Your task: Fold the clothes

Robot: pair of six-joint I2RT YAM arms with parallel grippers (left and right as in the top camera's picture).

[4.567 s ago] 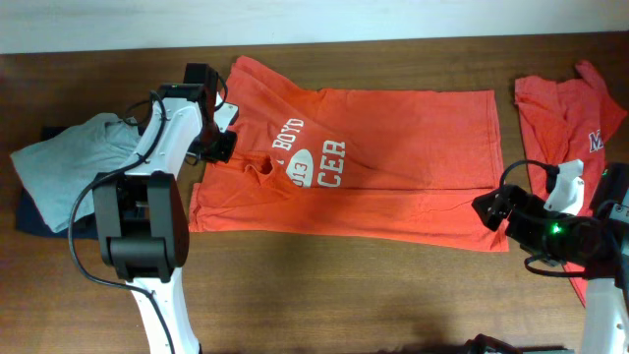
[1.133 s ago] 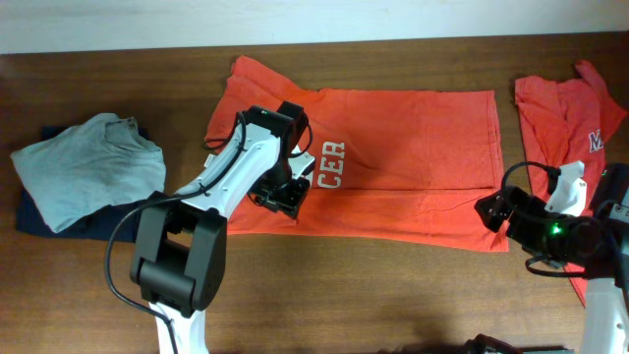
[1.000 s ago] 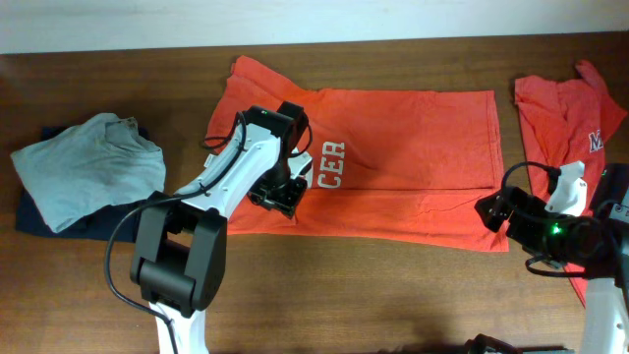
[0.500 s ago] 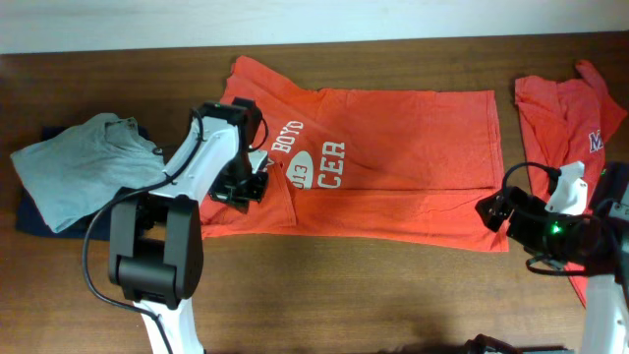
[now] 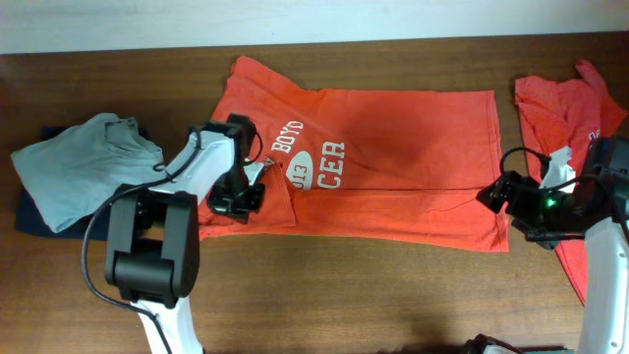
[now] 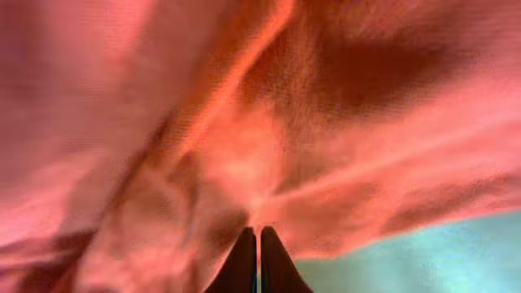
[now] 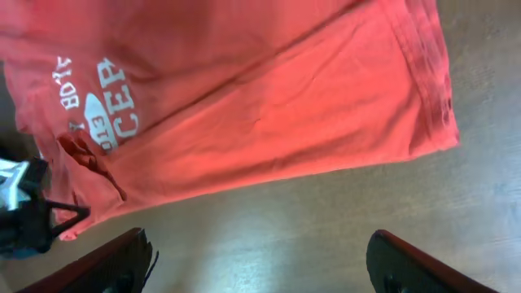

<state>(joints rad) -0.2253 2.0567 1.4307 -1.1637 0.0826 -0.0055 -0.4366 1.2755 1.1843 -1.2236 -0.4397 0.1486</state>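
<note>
Showing two orange shirts (image 5: pixel 413 147), one grey garment (image 5: pixel 79 172)

The left gripper (image 5: pixel 243 196) has slid left across the T-shirt (image 5: pixel 403 147) and now pinches its cloth. More of the white lettering (image 5: pixel 313 162) shows. The right gripper (image 5: pixel 494 194) has edged lower.

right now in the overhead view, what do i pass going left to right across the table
grey garment → left fingers → spread orange T-shirt → right fingers → second orange T-shirt at the right edge
</note>
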